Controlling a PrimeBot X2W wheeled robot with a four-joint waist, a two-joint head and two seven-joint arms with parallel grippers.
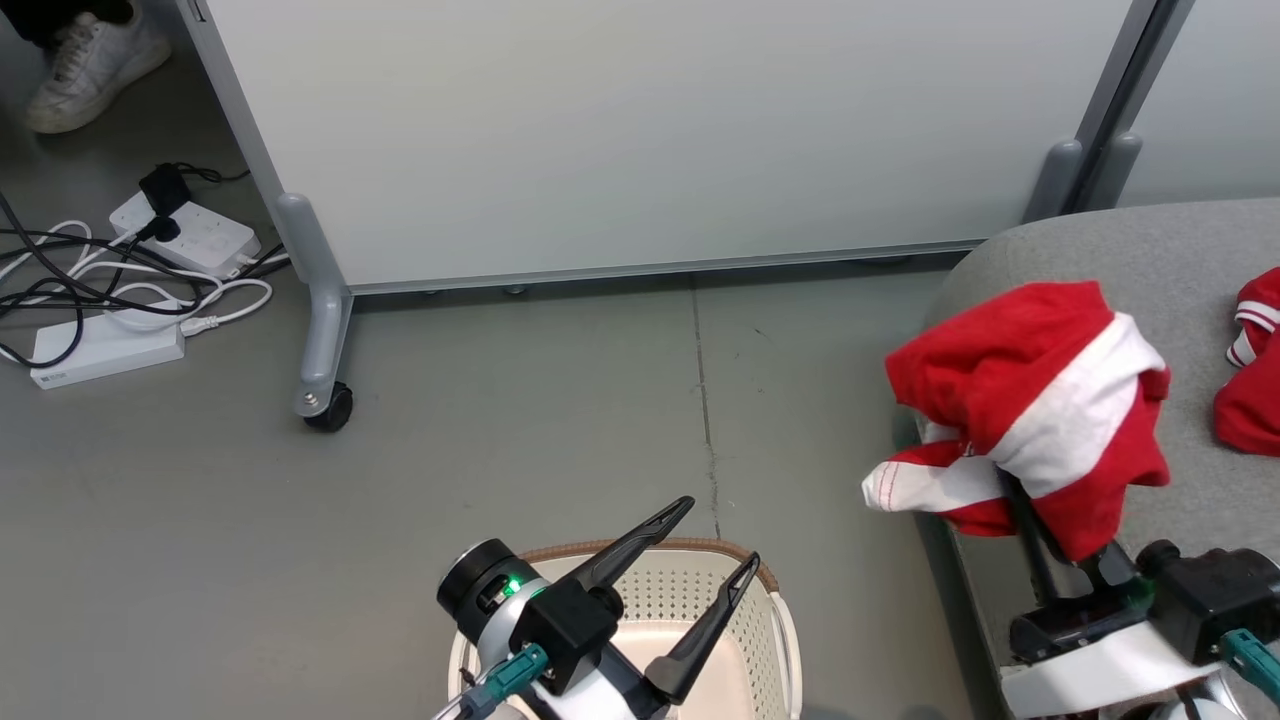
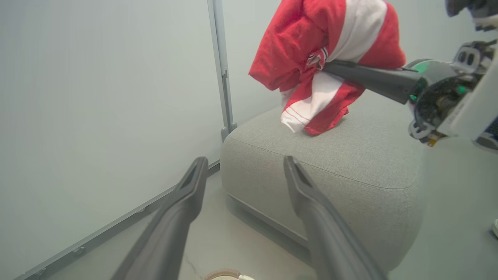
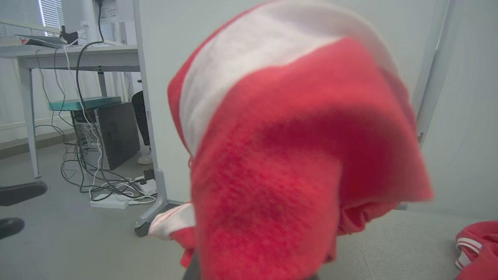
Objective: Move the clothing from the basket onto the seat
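Note:
My right gripper (image 1: 1012,495) is shut on a bright-red garment with a broad white stripe (image 1: 1030,400). The clothing hangs bunched over the fingers just above the left edge of the grey seat (image 1: 1150,250). In the left wrist view the garment (image 2: 323,58) hangs above the seat (image 2: 330,163). It drapes across most of the right wrist view (image 3: 291,155) and hides the fingers. A second red piece (image 1: 1250,370) lies further right on the seat. My left gripper (image 1: 720,535) is open with nothing in it above the cream basket (image 1: 660,590), whose visible inside is bare.
A pale partition panel on a grey wheeled foot (image 1: 325,400) stands behind. White power strips and tangled cables (image 1: 150,290) lie on the floor at the left, with a person's white shoe (image 1: 90,60) beyond. A desk and computer tower (image 3: 113,132) stand further off.

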